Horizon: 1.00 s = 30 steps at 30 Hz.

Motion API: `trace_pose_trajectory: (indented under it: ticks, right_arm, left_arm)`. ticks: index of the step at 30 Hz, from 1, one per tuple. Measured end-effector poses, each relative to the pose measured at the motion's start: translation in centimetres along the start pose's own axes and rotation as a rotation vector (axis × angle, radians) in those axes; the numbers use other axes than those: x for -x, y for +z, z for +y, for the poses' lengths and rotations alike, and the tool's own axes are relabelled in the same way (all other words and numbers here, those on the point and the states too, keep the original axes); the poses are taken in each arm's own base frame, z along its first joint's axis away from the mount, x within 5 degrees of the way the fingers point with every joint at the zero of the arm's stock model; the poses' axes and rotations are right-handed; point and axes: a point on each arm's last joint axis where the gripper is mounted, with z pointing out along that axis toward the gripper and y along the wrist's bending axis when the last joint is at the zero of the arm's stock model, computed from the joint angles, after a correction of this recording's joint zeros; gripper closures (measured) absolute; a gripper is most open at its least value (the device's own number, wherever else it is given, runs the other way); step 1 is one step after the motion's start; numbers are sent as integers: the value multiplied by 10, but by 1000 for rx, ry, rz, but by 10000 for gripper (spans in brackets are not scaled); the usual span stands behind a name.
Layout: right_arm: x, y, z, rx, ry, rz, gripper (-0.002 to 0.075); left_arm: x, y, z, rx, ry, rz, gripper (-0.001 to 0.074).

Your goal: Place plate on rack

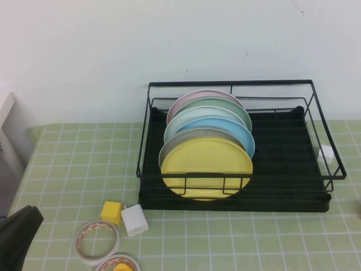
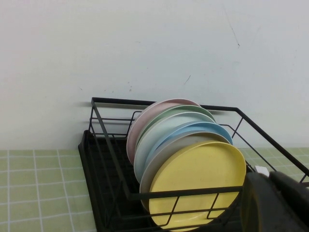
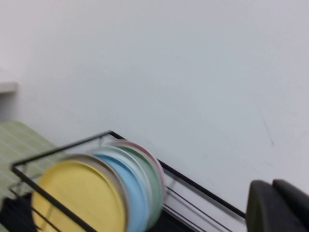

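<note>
The yellow plate [image 1: 206, 167] stands upright in the black wire rack [image 1: 282, 169], at the front of a row of several plates, behind the front rail. It also shows in the left wrist view [image 2: 198, 181] and the right wrist view [image 3: 77, 198]. My left gripper [image 1: 17, 234] is raised at the table's near left corner, well away from the rack; in its wrist view the left gripper [image 2: 269, 181] is shut and empty. My right gripper [image 3: 272, 186] is shut and empty, raised off to the rack's right, out of the high view.
Behind the yellow plate stand a grey plate [image 1: 194, 137], a light-blue plate [image 1: 225, 127], and pale green and pink plates. On the green checked cloth near the rack's front left lie a yellow block [image 1: 111, 212], a white block [image 1: 135, 220] and two tape rolls [image 1: 97, 241].
</note>
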Motion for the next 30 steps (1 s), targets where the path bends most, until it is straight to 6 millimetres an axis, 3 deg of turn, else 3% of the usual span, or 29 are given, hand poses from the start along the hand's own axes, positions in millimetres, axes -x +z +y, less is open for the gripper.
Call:
trace_pose_trajectory:
  ticks: [5,8,15,21,30]
  right_arm:
    - [-29,-13,2,-119,-22,22,725]
    - [-50,-22,6,-185,49,48,725]
    - [-98,-41,14,-359,237,326,725]
    - [-130,-46,20,-464,292,429,725]
    - [-132,-44,23,-437,366,406,725]
  left_arm:
    - [0,0,0,0,0,0,736]
    - [0,0,0,0,0,0,736]
    - [0,0,0,0,0,-1,736]
    - [0,0,0,0,3,-2,736]
    - [0,0,0,0,5,-2,736]
